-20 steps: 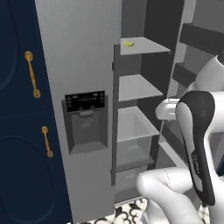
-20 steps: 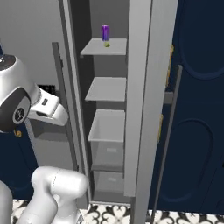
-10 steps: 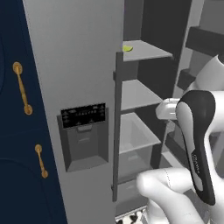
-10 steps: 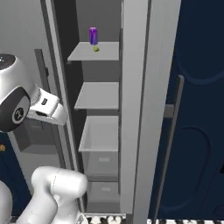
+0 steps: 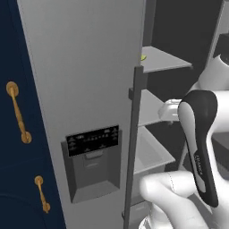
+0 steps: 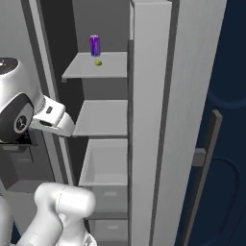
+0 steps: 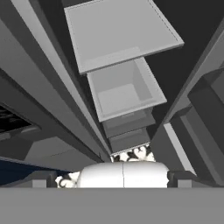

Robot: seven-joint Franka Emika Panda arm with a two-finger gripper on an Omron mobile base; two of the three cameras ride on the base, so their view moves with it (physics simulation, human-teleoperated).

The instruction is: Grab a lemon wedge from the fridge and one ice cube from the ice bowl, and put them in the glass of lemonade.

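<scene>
End effector (image 7: 123,174) sits at the bottom of the hand view, looking down into the open fridge (image 5: 89,89) at a shelf and an open drawer (image 7: 124,89); whether its fingers are parted or closed cannot be told. The arm's pose reads about the same as half a second ago, wrist level with the middle shelf (image 6: 103,117). What has changed is the framing: both base views have shifted, so the base has driven closer to the fridge. The dispenser panel (image 5: 91,141) and door handle (image 5: 133,138) loom larger in the left view, and the navy cabinet (image 5: 18,134) with gold handles now takes less of the picture. Lemon wedge (image 6: 98,62) lies on the top shelf (image 6: 96,67), just in front of the purple upright item (image 6: 94,45); in the left view it peeks past the door edge.
</scene>
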